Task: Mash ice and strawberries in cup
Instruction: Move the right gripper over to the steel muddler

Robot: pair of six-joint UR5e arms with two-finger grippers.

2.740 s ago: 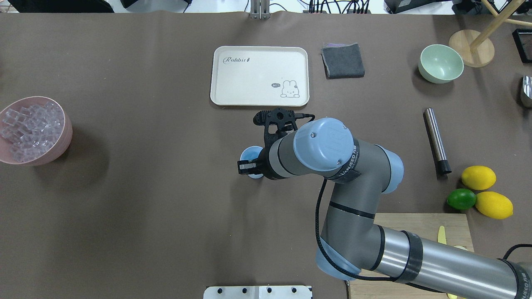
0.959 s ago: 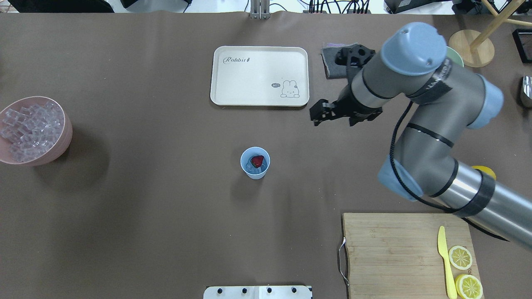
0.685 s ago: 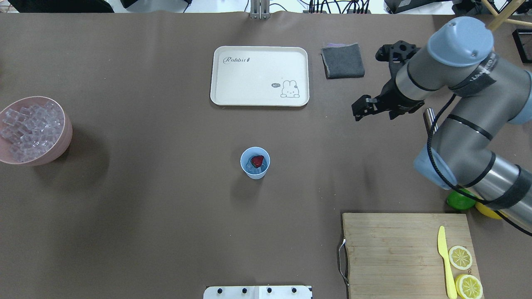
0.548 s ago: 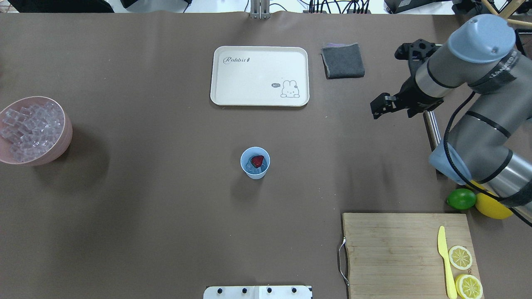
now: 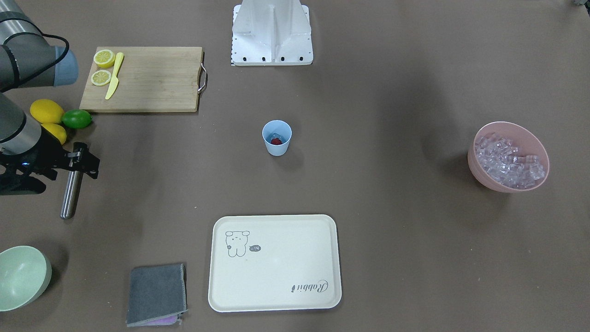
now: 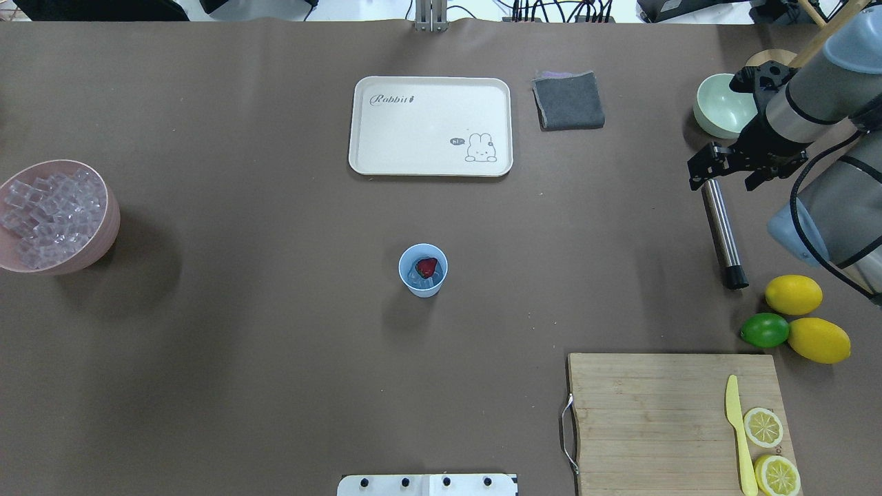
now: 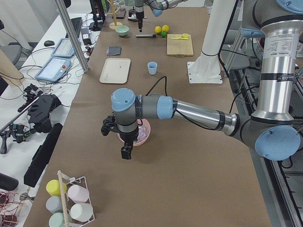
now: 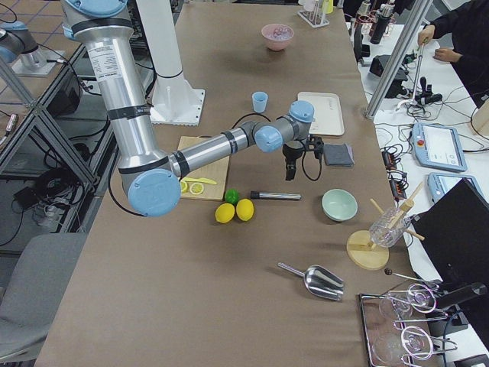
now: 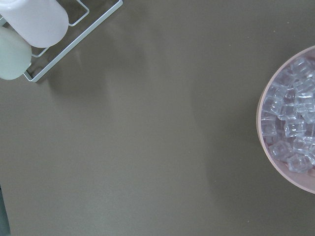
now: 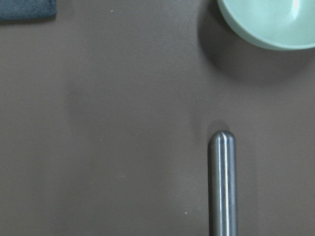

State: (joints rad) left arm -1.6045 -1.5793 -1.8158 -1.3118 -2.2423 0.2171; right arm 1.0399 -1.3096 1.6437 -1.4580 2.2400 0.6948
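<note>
The light blue cup [image 6: 423, 270] [image 5: 277, 137] stands upright mid-table. Inside it a red strawberry [image 6: 427, 266] [image 5: 275, 141] rests on a few ice [image 6: 415, 277] cubes. More ice [image 6: 48, 213] [image 9: 293, 132] fills the pink bowl [image 6: 110, 231] [image 5: 479, 177] at the table's left end. My right gripper [image 6: 723, 179] [image 5: 87, 161] hangs open and empty over the far end of a steel muddler [image 6: 722, 231] [image 10: 222, 182] lying on the table. The left gripper [image 7: 125, 152] hovers beside the pink bowl; I cannot tell whether it is open or shut.
A cream tray [image 6: 431, 125], a grey cloth [image 6: 569, 100] and a pale green bowl [image 6: 720, 107] line the far side. Two lemons [image 6: 792, 294] and a lime [image 6: 764, 330] lie near a cutting board [image 6: 661, 413] with a yellow knife [image 6: 737, 430] and lemon slices.
My right arm left the cup, where the strawberry now lies uncovered, and swung right and away to hover over the muddler's far end. The cup has not moved.
</note>
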